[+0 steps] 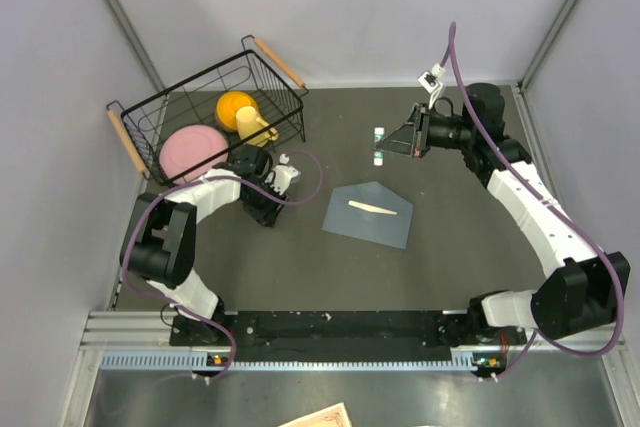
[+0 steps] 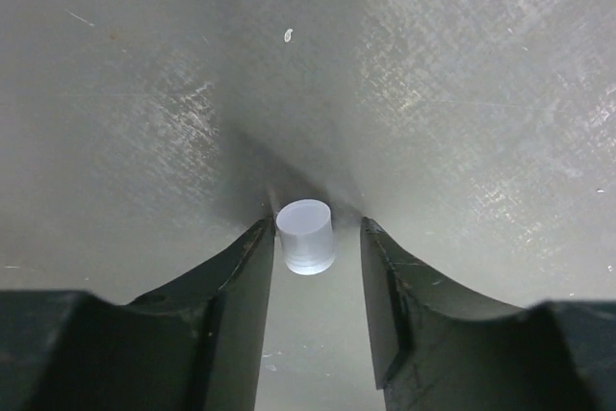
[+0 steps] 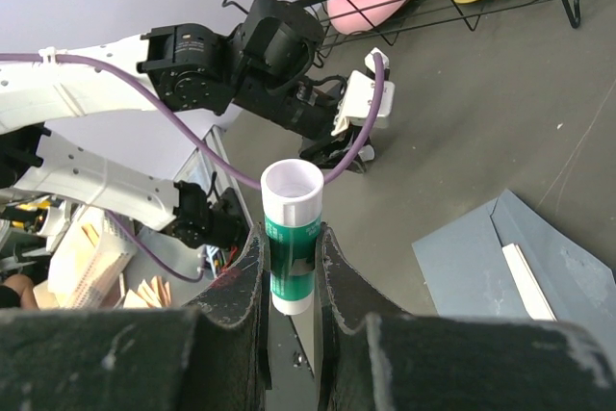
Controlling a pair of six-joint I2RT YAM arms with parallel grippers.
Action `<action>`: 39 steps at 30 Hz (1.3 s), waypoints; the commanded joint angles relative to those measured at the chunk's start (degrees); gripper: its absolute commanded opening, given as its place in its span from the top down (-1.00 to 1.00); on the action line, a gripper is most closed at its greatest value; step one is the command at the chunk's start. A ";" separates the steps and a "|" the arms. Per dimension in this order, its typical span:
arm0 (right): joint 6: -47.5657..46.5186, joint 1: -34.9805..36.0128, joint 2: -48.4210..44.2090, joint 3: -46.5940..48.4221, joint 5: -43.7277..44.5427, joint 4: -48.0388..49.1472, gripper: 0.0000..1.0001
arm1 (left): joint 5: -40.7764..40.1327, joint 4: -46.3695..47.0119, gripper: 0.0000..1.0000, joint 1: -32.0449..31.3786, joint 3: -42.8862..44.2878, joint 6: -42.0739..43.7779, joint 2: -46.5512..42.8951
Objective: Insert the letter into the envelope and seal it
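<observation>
The envelope (image 1: 368,215) lies flat at the centre of the top view, flap open, with only a pale strip of the letter (image 1: 372,208) showing at its mouth. The right gripper (image 3: 291,271), upper right of centre in that view, clamps the uncapped glue stick (image 3: 292,204). At left, the left gripper (image 2: 318,238) stands with jaws parted around the cap (image 2: 305,235), which rests on the table (image 2: 462,93). Nothing pins the envelope, so pressing glue on the flap could drag it or smear the exposed letter edge; lifting the left fingers carelessly could knock the cap away.
</observation>
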 commanded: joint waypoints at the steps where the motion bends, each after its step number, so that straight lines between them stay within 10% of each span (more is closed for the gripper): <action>1: -1.10 -0.31 0.36 1.31 -0.78 0.57 1.00 | 1.42 1.02 0.02 0.34 -0.18 -0.21 -0.11; 39: -1.89 -0.39 -0.16 0.96 -1.48 -0.75 1.00 | 1.94 0.85 -0.64 0.34 1.49 -0.04 -0.27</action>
